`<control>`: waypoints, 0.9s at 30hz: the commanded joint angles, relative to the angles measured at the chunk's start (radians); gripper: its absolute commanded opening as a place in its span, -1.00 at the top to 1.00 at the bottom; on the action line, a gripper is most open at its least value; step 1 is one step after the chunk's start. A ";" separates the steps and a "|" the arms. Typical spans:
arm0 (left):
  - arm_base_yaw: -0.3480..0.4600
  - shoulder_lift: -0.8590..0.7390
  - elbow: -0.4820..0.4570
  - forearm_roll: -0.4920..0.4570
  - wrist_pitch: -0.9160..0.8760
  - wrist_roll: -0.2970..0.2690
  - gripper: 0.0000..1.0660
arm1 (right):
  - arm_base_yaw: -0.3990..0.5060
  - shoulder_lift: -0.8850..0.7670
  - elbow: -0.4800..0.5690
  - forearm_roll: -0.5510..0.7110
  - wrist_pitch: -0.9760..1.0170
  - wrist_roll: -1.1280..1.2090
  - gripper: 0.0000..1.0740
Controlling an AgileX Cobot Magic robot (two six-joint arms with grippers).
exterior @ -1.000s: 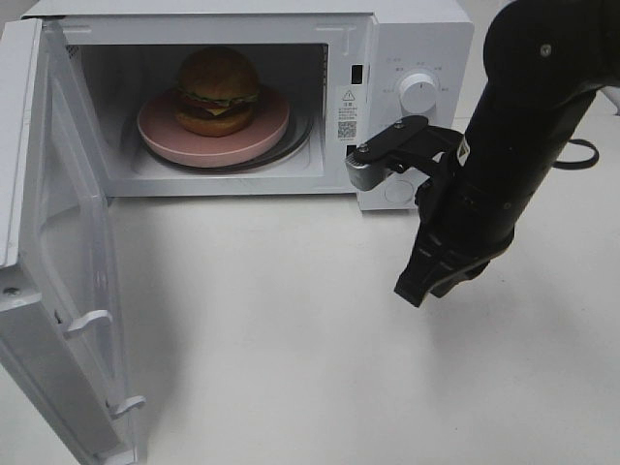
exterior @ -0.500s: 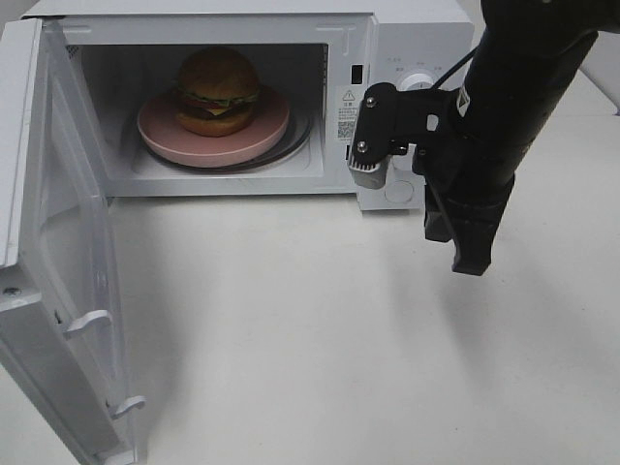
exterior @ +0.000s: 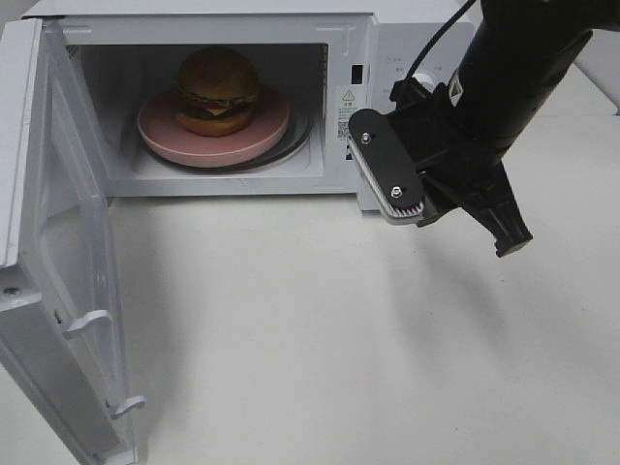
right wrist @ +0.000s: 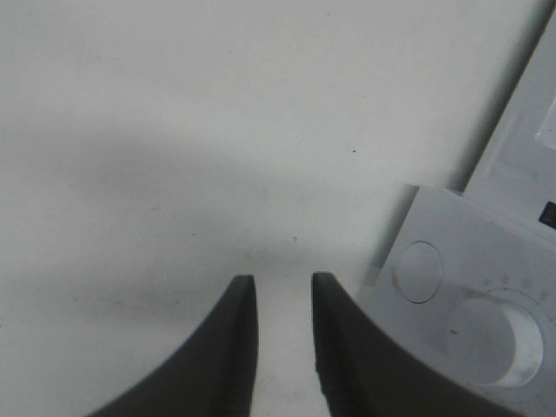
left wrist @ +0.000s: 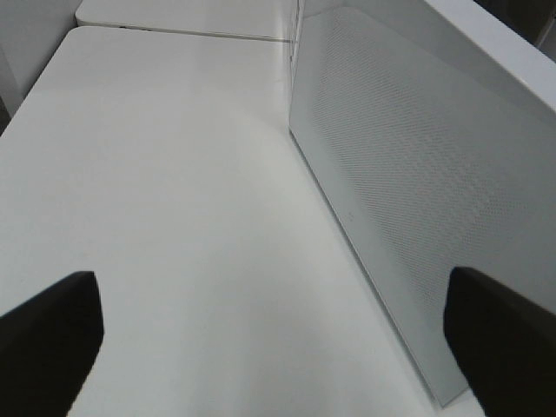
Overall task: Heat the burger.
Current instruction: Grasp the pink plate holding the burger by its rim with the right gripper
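One burger (exterior: 217, 89) sits on the pink plate (exterior: 269, 136) inside the open microwave (exterior: 426, 39). We find the right gripper (right wrist: 280, 285) outside, well apart from it, near the dial (right wrist: 499, 339), fingers slightly parted and empty. The left gripper (left wrist: 271, 291) has its fingers wide apart.

Bright, even light; soft shadows; mild blur.

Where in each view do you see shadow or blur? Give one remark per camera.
Exterior high: even light; soft shadow on the table below the right arm; the burger sits dimmer inside the microwave. Left wrist: the left gripper shows as dark, soft-edged fingertips; the door mesh reads clearly. Right wrist: broad shadow on the table; right gripper blurred.
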 commanded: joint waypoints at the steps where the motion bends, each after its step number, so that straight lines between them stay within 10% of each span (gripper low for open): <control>1: 0.002 -0.003 0.002 -0.005 -0.011 0.000 -0.87 | 0.006 -0.006 -0.003 -0.004 -0.024 -0.019 0.32; 11: 0.002 -0.003 0.002 -0.005 -0.011 0.000 -0.87 | 0.057 -0.006 -0.003 -0.009 -0.142 0.117 -0.69; 27: 0.002 -0.003 0.002 -0.005 -0.011 0.000 -0.87 | 0.153 -0.006 -0.003 -0.157 -0.243 0.250 -0.67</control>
